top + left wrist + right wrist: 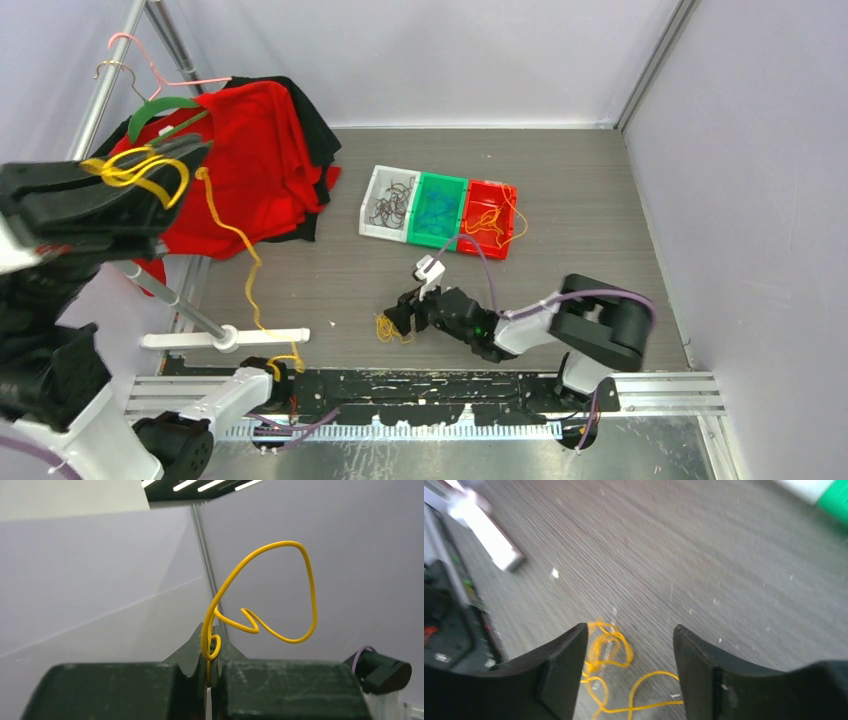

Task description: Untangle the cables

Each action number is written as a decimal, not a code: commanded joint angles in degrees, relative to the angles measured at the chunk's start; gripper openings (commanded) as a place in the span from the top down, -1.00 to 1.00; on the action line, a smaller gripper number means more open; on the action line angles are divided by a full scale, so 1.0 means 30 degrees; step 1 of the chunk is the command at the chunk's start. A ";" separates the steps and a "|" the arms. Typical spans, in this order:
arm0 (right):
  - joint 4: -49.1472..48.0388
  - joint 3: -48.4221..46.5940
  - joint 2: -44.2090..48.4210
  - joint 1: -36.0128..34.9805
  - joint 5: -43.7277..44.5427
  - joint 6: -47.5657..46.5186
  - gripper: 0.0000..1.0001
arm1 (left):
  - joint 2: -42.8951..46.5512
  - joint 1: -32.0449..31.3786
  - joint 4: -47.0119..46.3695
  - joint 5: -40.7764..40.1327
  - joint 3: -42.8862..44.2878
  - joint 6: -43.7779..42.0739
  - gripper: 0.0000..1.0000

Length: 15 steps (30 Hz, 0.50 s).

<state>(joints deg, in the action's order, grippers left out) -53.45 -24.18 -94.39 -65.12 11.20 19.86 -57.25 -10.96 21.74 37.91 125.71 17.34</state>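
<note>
My left gripper (188, 150) is raised high at the left, shut on a yellow cable (135, 170) that loops above its jaws. In the left wrist view the cable (300, 555) is pinched between the closed fingertips of that gripper (212, 641). From there the yellow-orange cable (240, 245) hangs down to the table's near edge. My right gripper (400, 320) is low over the table and open, with a small yellow tangle (385, 328) just in front. In the right wrist view the tangle (610, 647) lies on the table between the spread fingers of the right gripper (630, 630), untouched.
Three trays stand mid-table: white (372, 190) with dark cables, green (440, 182) with blue ones, red (492, 187) with orange ones. Red and black garments (260, 150) hang at the back left on a rack whose pole (170, 295) and white foot (270, 337) cross the left side.
</note>
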 commanded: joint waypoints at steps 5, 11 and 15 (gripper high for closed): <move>0.6195 -0.3966 0.7619 0.0028 -0.2041 -0.2318 -0.60 | 0.0995 0.0080 0.0835 0.1347 -0.6996 0.1112 1.00; 0.9801 -0.6643 1.0332 0.0028 -0.3595 -0.4603 -0.65 | 0.1658 0.0102 0.1069 0.2312 -1.0137 0.1745 1.00; 1.0601 -0.8598 1.0056 0.0028 -0.4343 -0.5772 -0.65 | 0.1649 0.0081 0.1177 0.3137 -1.1407 0.2971 1.00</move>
<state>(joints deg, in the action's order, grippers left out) -26.87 -44.25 -63.59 -65.12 1.85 8.14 -54.48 -10.90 27.31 43.16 92.79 22.24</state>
